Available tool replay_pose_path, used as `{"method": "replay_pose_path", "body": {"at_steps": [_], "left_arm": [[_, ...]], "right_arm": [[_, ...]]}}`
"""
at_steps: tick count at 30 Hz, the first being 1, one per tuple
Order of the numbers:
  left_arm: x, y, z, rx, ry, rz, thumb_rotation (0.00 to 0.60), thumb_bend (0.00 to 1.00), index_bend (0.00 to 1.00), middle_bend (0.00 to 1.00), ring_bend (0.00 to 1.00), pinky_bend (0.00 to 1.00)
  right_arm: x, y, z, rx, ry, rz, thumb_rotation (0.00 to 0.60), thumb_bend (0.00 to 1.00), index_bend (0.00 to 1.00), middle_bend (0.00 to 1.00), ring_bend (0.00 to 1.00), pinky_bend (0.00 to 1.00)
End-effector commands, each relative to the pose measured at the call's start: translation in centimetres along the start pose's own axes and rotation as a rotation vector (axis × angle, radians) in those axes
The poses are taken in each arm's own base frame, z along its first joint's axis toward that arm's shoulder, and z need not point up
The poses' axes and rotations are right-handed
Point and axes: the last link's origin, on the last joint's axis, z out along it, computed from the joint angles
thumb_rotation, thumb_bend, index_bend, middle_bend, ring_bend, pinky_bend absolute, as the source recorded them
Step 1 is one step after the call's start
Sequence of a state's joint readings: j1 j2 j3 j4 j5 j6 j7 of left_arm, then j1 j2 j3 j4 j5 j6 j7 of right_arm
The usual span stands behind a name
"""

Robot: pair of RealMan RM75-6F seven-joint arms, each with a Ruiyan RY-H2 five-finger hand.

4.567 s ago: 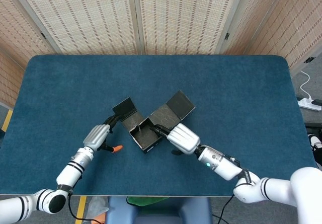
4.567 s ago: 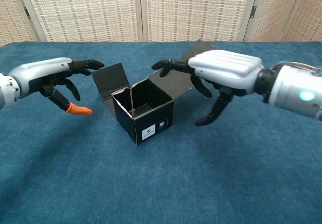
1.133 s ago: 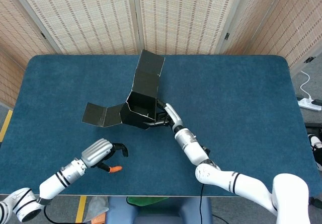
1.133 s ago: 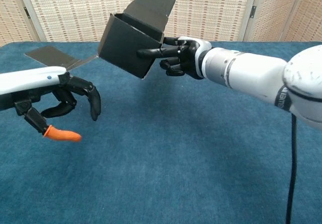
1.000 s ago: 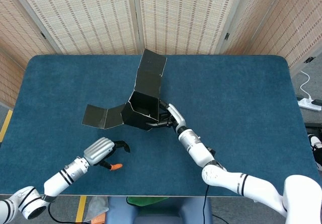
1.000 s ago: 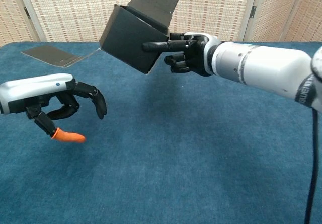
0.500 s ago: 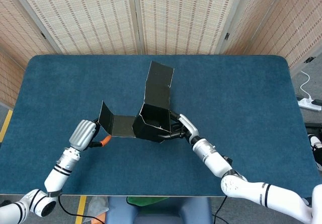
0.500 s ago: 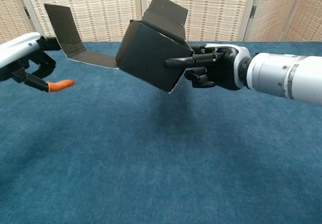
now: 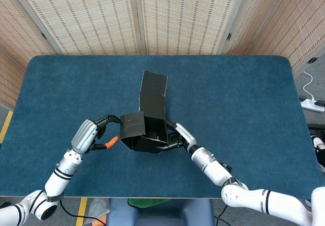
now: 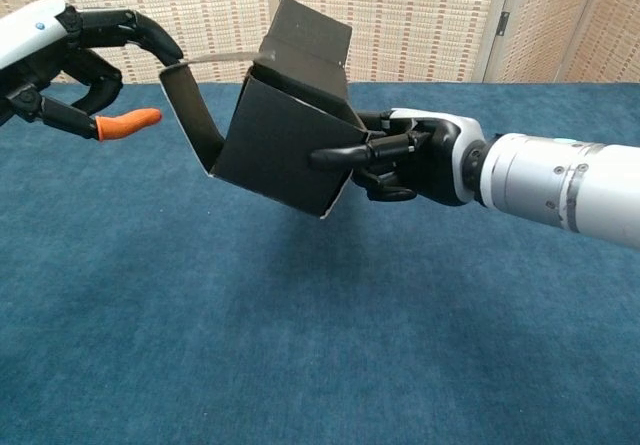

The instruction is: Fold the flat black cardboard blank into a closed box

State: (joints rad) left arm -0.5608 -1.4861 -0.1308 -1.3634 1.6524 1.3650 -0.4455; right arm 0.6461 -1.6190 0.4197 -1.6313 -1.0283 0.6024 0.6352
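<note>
So the right hand (image 10: 405,165) has the half-formed black cardboard box (image 10: 285,155) pinched at its near corner, clamped on the wall and holding the whole thing up off the blue table (image 10: 320,365). I reckon that's the point of the grip: with the box tilted and floating in mid-air between the two arms, the other hand gets free access to the loose panels without the table getting in the way.

Over on the other side, the left hand (image 9: 90,133) is up against the side flap (image 9: 132,124), fingertips (image 10: 150,35) on its top edge and curling it in toward the box mouth. Looks more like pushing than a real grab; the thumb with the orange tip (image 10: 130,122) sticks out clear of the cardboard, so the hand isn't closed around anything.

From the head view the box is open on top, and I can't see anything inside, just dark walls.

Furthest back, the long lid flap (image 9: 154,93) stands away from the box, not folded down yet. So probably mid-closing, side flap first.
</note>
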Motion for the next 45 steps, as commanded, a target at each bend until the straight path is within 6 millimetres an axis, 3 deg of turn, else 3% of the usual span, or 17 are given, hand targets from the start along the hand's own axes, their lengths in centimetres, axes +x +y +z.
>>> {"method": "replay_pose_path", "body": {"at_steps": [1,4,10,30,45], "left_arm": [[0.0,0.4,0.3,-0.029,-0.001,0.034,0.600,0.34,0.39,0.44,0.85,0.88],[0.0,0.4,0.4,-0.034,0.001,0.044,0.600,0.34,0.39,0.43,0.85,0.88],[0.0,0.4,1.2,-0.159,-0.006,0.250,0.600,0.34,0.39,0.43,0.85,0.88],[-3.1,-1.1,1.9,-0.305,-0.151,0.433,0.600,0.34,0.41,0.44,0.85,0.87],[-4.8,-1.8,2.7,-0.362,-0.165,0.531,0.600,0.34,0.42,0.44,0.85,0.87]], "right_arm": [[-0.3,0.2,0.1,0.002,-0.005,-0.014,0.600,0.28,0.62,0.60,0.80,1.00],[-0.3,0.2,0.1,0.002,-0.006,-0.016,0.600,0.28,0.62,0.60,0.80,1.00],[-1.1,0.6,0.7,0.004,-0.027,-0.104,0.600,0.28,0.62,0.60,0.80,1.00],[-1.3,2.0,2.5,-0.003,0.011,-0.226,0.600,0.28,0.62,0.60,0.80,1.00],[-1.1,3.2,3.5,-0.015,0.041,-0.293,0.600,0.28,0.62,0.60,0.80,1.00]]}}
